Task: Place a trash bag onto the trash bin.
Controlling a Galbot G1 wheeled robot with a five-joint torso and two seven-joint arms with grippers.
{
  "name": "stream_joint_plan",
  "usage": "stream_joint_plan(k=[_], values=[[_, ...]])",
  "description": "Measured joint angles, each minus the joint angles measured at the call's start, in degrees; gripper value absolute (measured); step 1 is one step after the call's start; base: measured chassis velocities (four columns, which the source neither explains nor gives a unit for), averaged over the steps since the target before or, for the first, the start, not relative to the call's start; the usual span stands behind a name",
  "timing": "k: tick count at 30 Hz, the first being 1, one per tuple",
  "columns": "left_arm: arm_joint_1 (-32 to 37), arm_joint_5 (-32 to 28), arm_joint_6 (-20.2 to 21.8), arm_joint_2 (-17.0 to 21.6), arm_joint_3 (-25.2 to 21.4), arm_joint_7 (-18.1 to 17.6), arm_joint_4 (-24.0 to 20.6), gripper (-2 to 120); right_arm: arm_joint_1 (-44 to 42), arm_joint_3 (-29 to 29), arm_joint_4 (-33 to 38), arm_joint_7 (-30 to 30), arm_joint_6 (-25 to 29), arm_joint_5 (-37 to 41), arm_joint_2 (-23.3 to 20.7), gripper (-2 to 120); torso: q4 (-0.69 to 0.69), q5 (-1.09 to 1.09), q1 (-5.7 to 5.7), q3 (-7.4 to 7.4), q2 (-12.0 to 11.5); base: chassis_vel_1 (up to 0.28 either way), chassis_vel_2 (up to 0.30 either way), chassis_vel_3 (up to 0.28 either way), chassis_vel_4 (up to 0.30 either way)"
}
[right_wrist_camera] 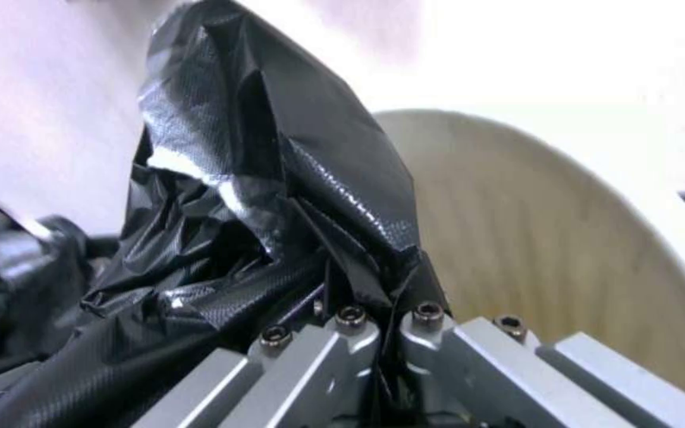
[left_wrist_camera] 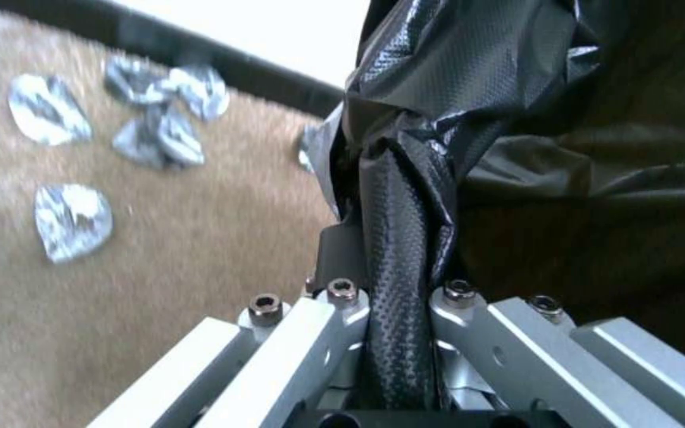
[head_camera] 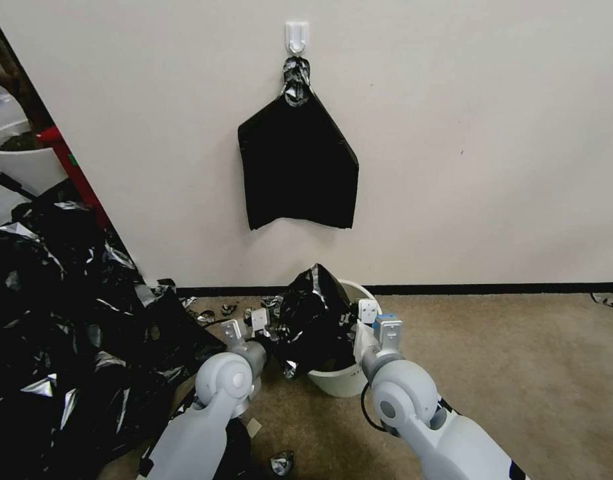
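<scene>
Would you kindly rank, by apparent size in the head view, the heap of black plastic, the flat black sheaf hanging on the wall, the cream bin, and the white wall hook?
1. Heap of crumpled black plastic, though it lies nearer the camera.
2. Flat black sheaf hanging on the wall.
3. Round cream plastic bin, partly covered by the black trash bag.
4. Small white wall hook.

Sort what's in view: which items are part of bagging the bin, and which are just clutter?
In play:
- trash bag, bunched over the bin
- trash bin by the wall
- left gripper, shut on the bag film
- right gripper, shut on the bag film

Lying about:
- folded bags on the wall hook
- black plastic heap
- foil scraps on the carpet
- plant pot
</scene>
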Motion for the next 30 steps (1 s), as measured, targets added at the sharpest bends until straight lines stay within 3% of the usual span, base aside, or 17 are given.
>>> stream_joint_plan(k=[2,7,14,17,20,30], values=[[0.2,0.9,-0.5,0.4,-0.1,0.5,-0.6,3,-0.2,0.2,0.3,-1.1,1.4,-0.8,-0.2,0,0.0,0.0,0.0,0.0,0.0,0.0,0.0,0.0,0.0],[2.3,11.5,-4.7,3.7,0.8,4.8,-4.3,3,-1.3,2.1,2.3,-6.7,7.4,-2.9,-0.9,0,0.01,0.0,0.0,0.0,0.0,0.0,0.0,0.0,0.0],[3.5,21.1,-8.1,6.8,1.9,8.0,-6.9,3,-1.6,4.4,3.4,-8.7,8.9,-2.2,-1.9,0,0.0,0.0,0.0,0.0,0.0,0.0,0.0,0.0,0.0],[3.9,23.9,-9.3,8.0,2.1,9.4,-7.7,3,-1.5,5.5,3.7,-7.4,7.7,-0.6,-2.1,0,0.0,0.0,0.0,0.0,0.0,0.0,0.0,0.0,0.0],[4.5,26.2,-10.6,9.3,1.9,11.4,-8.9,3,-1.1,7.3,4.1,-3.0,3.1,4.4,-2.3,0,0.0,0.0,0.0,0.0,0.0,0.0,0.0,0.0,0.0],[5.4,27.9,-14.4,10.2,-0.1,15.3,-9.8,3,-2.1,12.3,4.4,2.7,-2.7,15.7,-3.4,0,0.0,0.0,0.0,0.0,0.0,0.0,0.0,0.0,0.0]])
